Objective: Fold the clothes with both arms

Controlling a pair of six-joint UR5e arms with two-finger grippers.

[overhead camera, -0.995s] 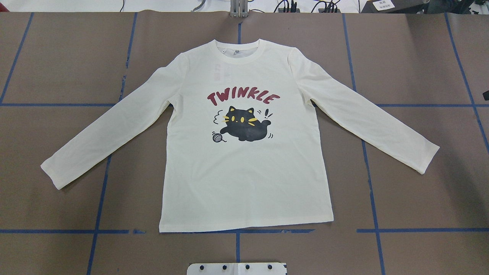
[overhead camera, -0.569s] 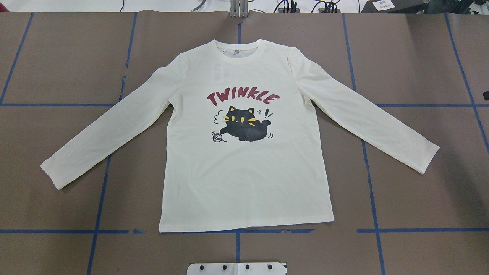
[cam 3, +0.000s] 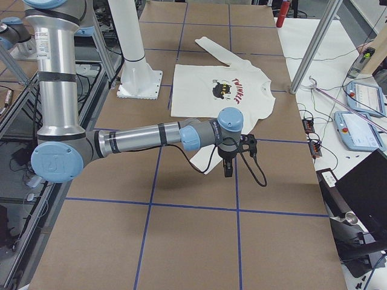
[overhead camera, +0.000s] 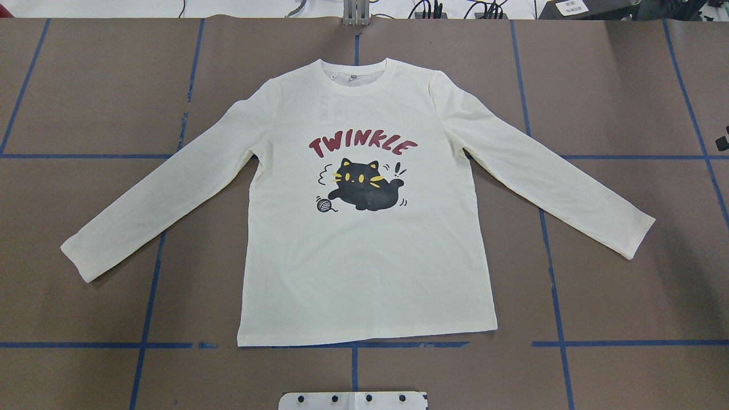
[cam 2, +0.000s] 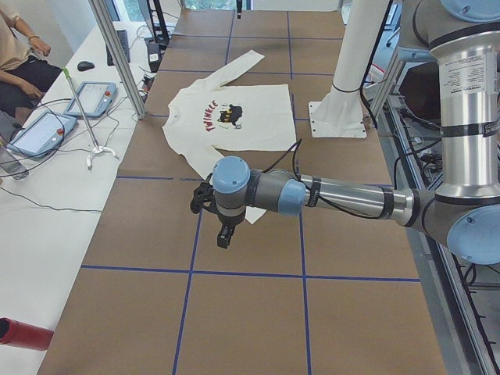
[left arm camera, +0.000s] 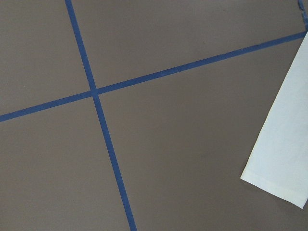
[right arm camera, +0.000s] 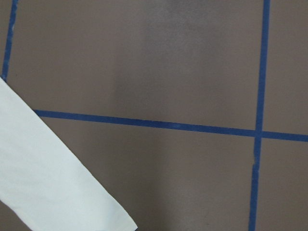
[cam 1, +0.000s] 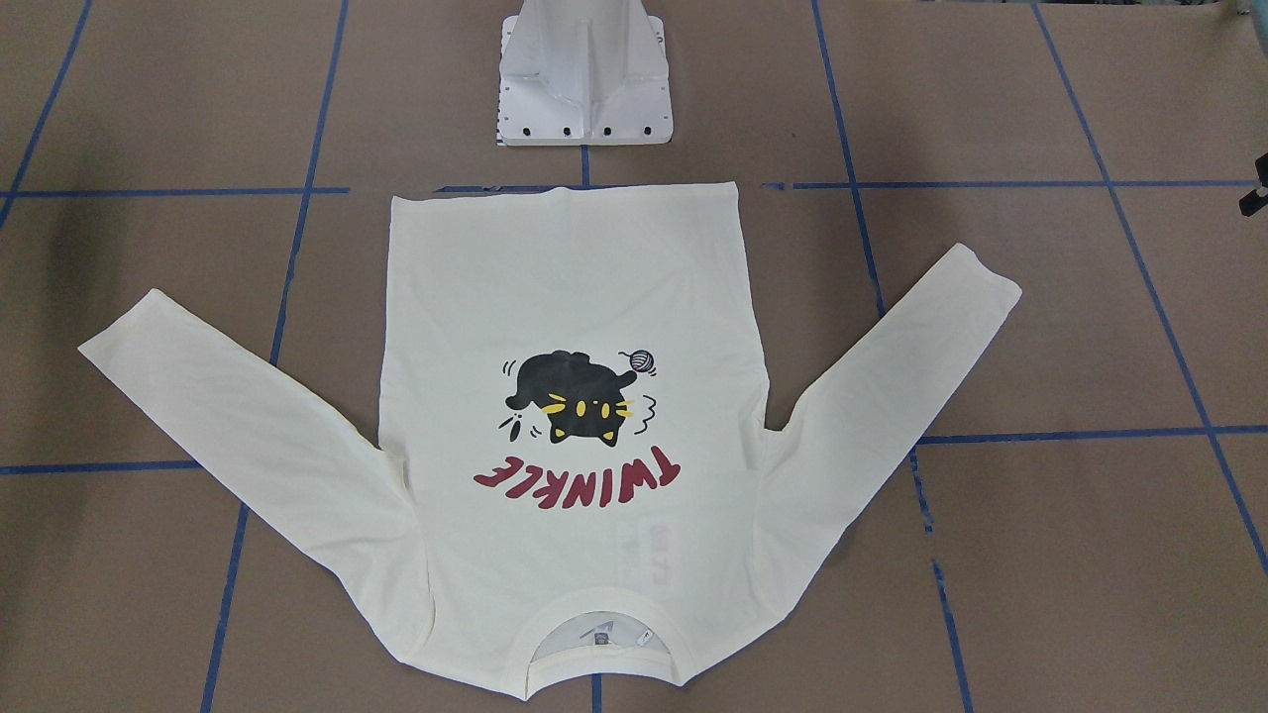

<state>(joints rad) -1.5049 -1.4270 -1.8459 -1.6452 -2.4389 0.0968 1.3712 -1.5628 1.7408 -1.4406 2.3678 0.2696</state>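
The cream long-sleeved T-shirt [overhead camera: 364, 267] lies flat on the brown table, cat and "TWINKLE" print up, both sleeves spread out and down. It also shows in the front view [cam 1: 565, 287]. My left gripper [cam 2: 224, 234] hangs over bare table beyond the left cuff [left arm camera: 284, 159], apart from it. My right gripper [cam 3: 228, 169] hangs over bare table beyond the right cuff [right arm camera: 48, 183], apart from it. I cannot tell whether either gripper is open or shut. Neither holds cloth.
Blue tape lines [overhead camera: 547, 239] grid the table. The white pedestal base [cam 1: 584, 124] stands just behind the shirt's hem. A side bench holds tablets [cam 2: 35, 133] and cables, with a seated person [cam 2: 16, 55] and a red bottle [cam 2: 23, 332].
The shirt has not moved. A small dark piece at the overhead view's right edge has shifted slightly left, further into view.
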